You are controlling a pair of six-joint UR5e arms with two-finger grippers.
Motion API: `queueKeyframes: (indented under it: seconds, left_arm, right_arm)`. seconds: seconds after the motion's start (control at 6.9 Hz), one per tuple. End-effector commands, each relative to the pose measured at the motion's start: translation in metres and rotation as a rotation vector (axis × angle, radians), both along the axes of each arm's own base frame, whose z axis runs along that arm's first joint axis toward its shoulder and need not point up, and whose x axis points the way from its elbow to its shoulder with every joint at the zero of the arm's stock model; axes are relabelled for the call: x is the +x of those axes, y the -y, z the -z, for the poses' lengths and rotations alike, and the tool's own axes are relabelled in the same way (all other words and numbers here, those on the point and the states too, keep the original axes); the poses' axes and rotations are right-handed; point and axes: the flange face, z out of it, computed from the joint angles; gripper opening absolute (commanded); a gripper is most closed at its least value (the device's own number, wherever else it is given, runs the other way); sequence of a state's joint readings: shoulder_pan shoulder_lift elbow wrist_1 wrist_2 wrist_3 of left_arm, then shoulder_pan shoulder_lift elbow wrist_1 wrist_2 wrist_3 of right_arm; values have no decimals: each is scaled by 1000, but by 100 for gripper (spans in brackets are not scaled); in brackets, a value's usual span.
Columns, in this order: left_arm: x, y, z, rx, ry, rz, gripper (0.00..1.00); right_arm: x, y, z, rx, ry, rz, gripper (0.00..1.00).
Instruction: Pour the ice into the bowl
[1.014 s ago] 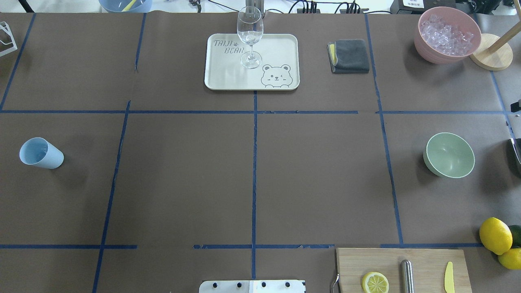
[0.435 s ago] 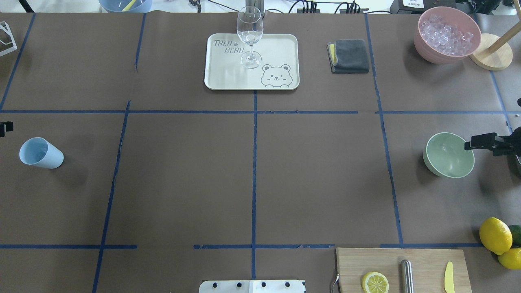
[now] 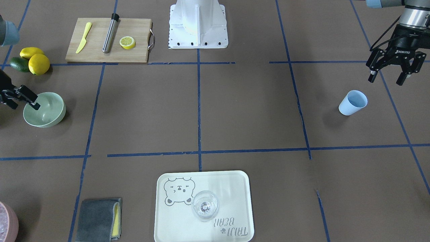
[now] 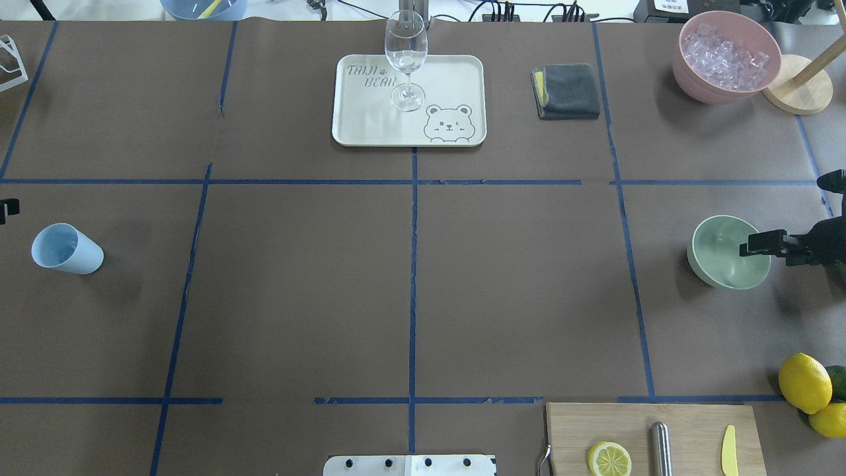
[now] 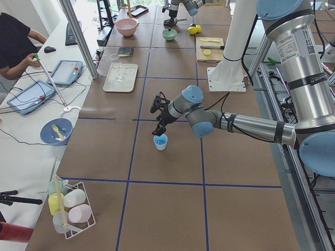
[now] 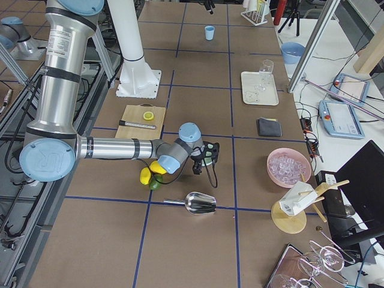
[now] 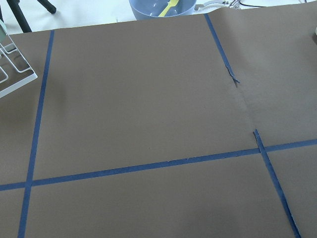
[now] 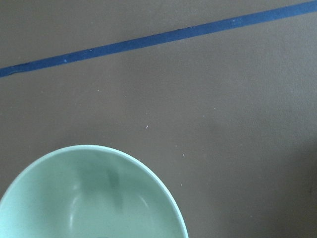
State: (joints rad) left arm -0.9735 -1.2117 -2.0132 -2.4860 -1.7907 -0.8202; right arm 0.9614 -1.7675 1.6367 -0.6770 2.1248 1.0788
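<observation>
Exterior front-facing view: my right gripper (image 3: pixel 23 105) was spread, empty, astride the rim of the bowl (image 3: pixel 53 121).
Left gripper (image 3: pixel 391 73): spread, empty, near the blue cup (image 3: pixel 352 102).
Advice: I judged a square, gentle rim pinch best.

A brown-papered table (image 4: pixel 297 297), gridded with blue tape (image 4: pixel 412 264), sits under even light that throws soft shadows. From the left end, a white workbench (image 5: pixel 23 157) runs along nine o'clock and an aluminium post (image 5: pixel 78 39) stands at eleven. From the right end, what appears to be metal framing (image 6: pixel 15 222) lies at eight o'clock.
</observation>
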Motion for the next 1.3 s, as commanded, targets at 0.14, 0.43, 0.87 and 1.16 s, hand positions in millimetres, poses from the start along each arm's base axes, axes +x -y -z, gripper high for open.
queueKeyframes:
  seconds: [0.14, 0.43, 0.87, 1.16]
  left_arm:
    - [-4, -10, -3, 12, -24, 5, 100]
    - [-6, -8, -3, 19, -15, 21, 100]
    - [11, -16, 0, 18, -64, 4, 100]
    - [57, -62, -14, -21, -129, 32, 100]
  right_arm:
    - [-9, 5, -9, -19, 0, 18, 28]
    - [-9, 1, -5, -29, 29, 48, 0]
    - [9, 4, 19, -51, 136, 92, 0]
    - [7, 12, 56, -16, 190, 106, 0]
